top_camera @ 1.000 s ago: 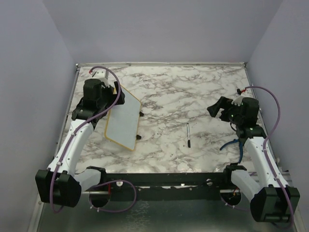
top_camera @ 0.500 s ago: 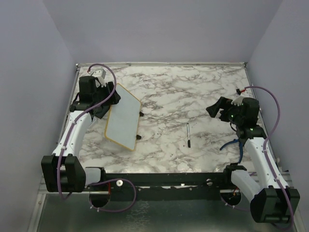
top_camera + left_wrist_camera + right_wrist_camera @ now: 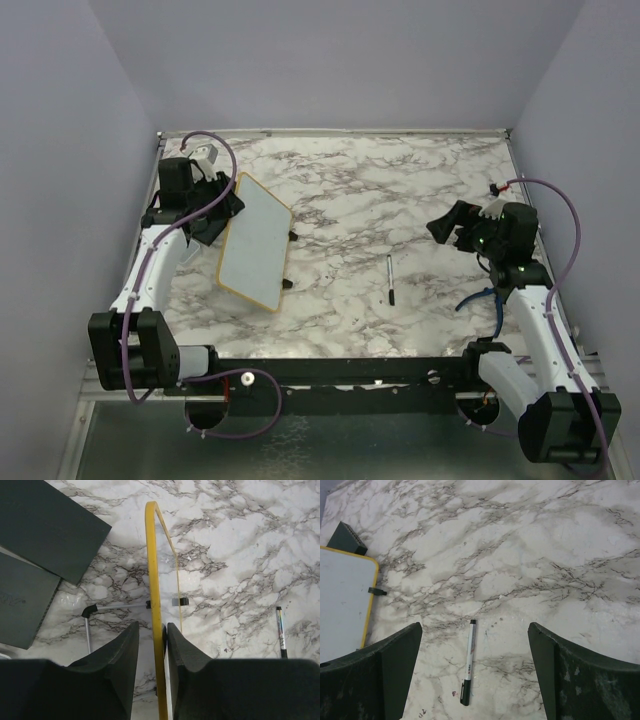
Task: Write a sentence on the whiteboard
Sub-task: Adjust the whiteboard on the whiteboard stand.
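Note:
The whiteboard stands propped at a tilt on the left of the marble table, its white face towards the middle. No sentence shows on its face. My left gripper is at the board's back left edge. In the left wrist view its jaws straddle the yellow frame: the right finger touches it and a narrow gap stays on the left. My right gripper hangs wide open above the table, with a marker pen lying below between its fingers.
The pen lies loose right of the board. Dark flat blocks sit behind the board at the left edge, beside its thin metal prop leg. Grey walls close in the table on three sides.
My left gripper has drawn in from wide open to a narrow gap around the whiteboard's frame, and it has moved down a little. The board, the pen and the right arm stay put.

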### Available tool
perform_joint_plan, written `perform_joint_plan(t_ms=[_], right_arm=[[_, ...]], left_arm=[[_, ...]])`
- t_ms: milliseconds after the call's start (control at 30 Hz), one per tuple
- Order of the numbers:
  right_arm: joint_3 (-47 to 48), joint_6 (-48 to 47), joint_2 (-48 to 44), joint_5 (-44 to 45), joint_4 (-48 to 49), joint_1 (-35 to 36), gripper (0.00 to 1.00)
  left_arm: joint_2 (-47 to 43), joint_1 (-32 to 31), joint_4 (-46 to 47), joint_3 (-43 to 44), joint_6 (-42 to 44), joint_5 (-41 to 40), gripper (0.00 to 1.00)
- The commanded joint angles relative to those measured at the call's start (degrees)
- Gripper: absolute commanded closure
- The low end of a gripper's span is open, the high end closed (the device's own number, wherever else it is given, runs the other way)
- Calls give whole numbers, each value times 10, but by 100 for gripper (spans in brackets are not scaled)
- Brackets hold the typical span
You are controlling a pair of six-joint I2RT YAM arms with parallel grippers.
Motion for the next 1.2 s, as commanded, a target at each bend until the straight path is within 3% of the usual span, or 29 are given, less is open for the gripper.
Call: perform_joint_plan(t_ms=[0,167,333,1167], right_arm=[[-8,5,-10,-2,-9,0,9],[-8,4,-9,-1,-9,0,9],[-7,5,-9,-2,-9,0,9],[-12,6,-15,-9,-6,0,9]], left_arm=[[11,5,2,15,-3,38,72],[37,5,15,16,-15,81,90],[58,5,25,25,-11,106,100],[230,-102,-7,166,90,170,100]])
